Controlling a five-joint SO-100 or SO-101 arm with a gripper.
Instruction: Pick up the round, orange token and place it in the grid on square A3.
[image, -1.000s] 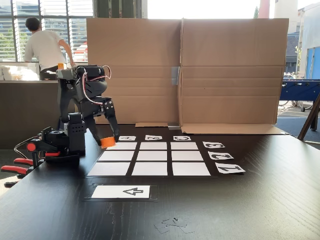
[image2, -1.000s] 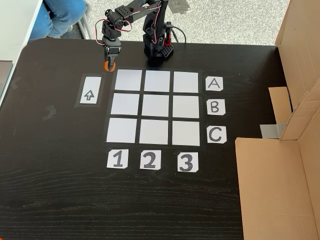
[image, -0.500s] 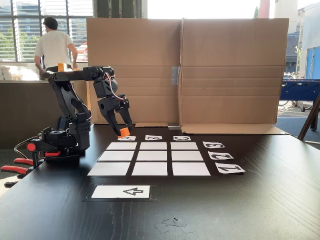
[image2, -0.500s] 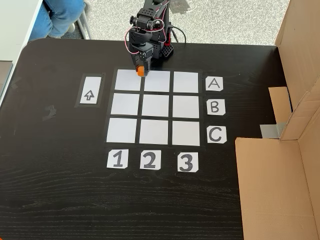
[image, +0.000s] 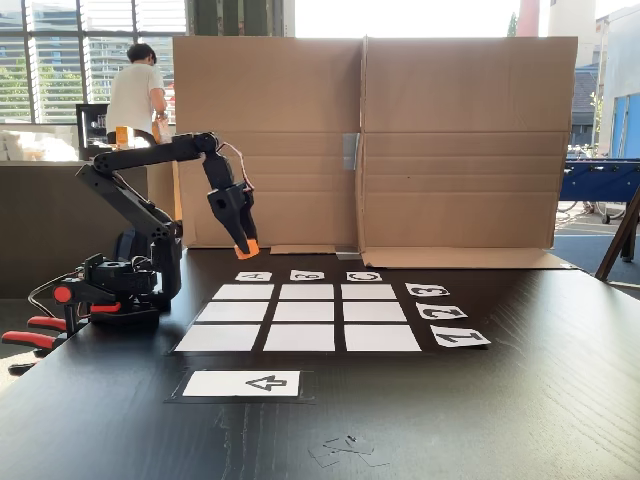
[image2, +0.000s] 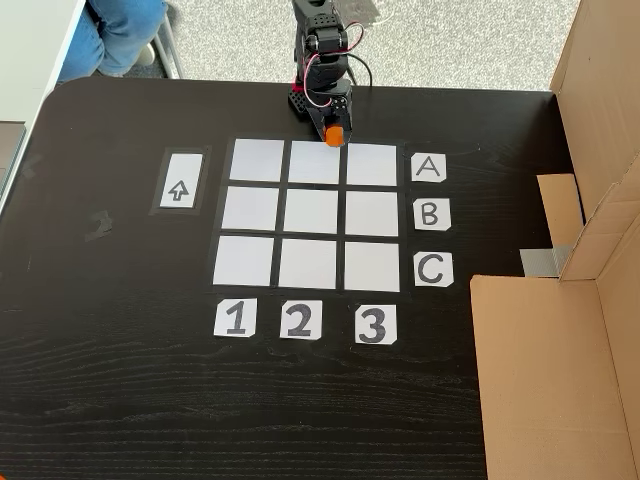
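The gripper (image2: 335, 133) is clamped on the orange token (image: 247, 246), held above the grid's (image2: 313, 215) top edge. Released here, the token would likely land short of square A3 (image2: 372, 165).

1. I see a dark wood-grain worktop (image2: 120, 400) carrying everything.
2. On it lies the grid (image2: 314, 214) of nine white squares split by black gaps.
3. White cards lettered A, B, C (image2: 429, 215) sit along the grid's right edge in the top-down fixed view, and cards 1, 2, 3 (image2: 299, 321) along its lower edge.
4. A white arrow card (image2: 180, 181) lies just left of the grid there.
5. The arm's base (image: 120, 288) stands at the worktop's edge, with red clamps (image: 35, 332) beside it.
6. A folded cardboard screen (image: 370, 150) stands along the far side.
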